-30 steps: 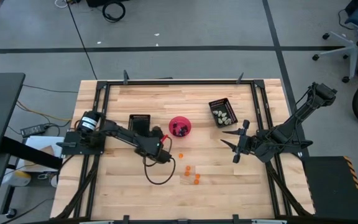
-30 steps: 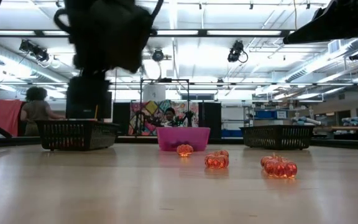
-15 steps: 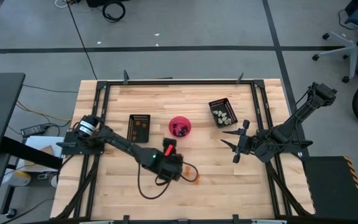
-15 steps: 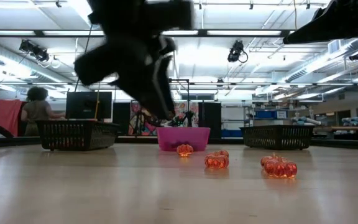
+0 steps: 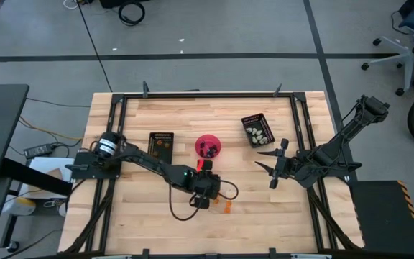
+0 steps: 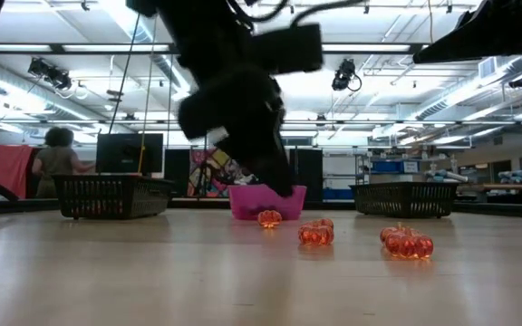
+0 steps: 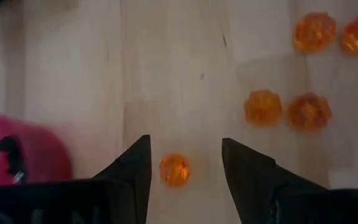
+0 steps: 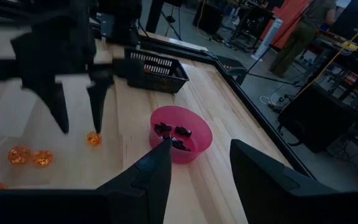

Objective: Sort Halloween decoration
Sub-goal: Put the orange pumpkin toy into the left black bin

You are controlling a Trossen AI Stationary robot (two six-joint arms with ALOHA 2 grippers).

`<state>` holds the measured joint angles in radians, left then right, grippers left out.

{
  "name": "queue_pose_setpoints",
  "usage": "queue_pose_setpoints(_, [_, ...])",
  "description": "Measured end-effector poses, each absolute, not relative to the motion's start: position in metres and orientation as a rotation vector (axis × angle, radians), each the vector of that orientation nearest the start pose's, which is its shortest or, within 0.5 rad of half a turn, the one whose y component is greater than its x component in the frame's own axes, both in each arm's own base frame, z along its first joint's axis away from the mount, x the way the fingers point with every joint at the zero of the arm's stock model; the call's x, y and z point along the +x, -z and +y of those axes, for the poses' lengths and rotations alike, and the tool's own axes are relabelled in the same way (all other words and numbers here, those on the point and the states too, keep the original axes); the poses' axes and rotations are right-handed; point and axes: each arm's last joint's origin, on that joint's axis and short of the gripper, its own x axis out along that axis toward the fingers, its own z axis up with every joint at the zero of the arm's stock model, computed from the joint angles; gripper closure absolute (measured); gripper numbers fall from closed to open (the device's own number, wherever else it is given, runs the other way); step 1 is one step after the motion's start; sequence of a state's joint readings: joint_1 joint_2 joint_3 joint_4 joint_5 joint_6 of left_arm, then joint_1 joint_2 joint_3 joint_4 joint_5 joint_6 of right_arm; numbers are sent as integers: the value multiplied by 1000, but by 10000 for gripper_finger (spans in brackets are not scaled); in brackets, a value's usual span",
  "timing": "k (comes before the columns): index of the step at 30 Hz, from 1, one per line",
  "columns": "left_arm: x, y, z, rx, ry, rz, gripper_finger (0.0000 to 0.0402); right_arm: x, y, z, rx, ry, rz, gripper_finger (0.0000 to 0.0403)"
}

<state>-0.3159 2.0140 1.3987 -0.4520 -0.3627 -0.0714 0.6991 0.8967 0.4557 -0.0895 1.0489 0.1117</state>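
Jaws of the left gripper (image 7: 180,163) are seen parted, and a small translucent orange pumpkin trinket (image 7: 174,170) lies on the pale wooden table (image 5: 142,208) in the gap between the two dark fingers (image 7: 131,171), touched by neither. In the right wrist view the same gripper (image 8: 79,121) is shown pointing down, its tips just above the tabletop and that trinket (image 8: 93,138). Four more orange pumpkin trinkets (image 7: 267,107) are spread on the table a little beyond it, in two pairs. A round pink plastic bowl (image 5: 208,147) stands near the left gripper and holds several tiny black trinkets (image 8: 173,136). A black rectangular mesh tray (image 5: 161,145) with orange pieces is placed on the bowl's left, and a second black mesh tray (image 5: 257,129) with whitish-grey pieces is placed on its right. The right gripper (image 5: 264,162) is held above the table's right part, well apart from the trinkets, its fingers spread wide and holding nothing.
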Motion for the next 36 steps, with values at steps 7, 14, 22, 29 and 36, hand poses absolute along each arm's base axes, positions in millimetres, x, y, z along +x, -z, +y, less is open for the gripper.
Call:
queue_pose_setpoints(7, [397, -152, -119, 295, -82, 1049, 237, 149, -217, 93, -303, 361, 324, 236])
queue_pose_setpoints(14, [398, -141, -118, 286, -97, 1082, 237, 150, -216, 94, -306, 362, 324, 236])
queue_pose_setpoints(22, [397, -140, -114, 259, -125, 1102, 258, 150, -216, 94, -311, 362, 326, 236])
queue_pose_setpoints(29, [394, -151, -117, 263, -124, 1161, 271, 150, -216, 94, -312, 362, 325, 236])
queue_pose_setpoints(36, [384, -162, -118, 297, -128, 1275, 272, 150, -217, 94, -308, 362, 322, 236])
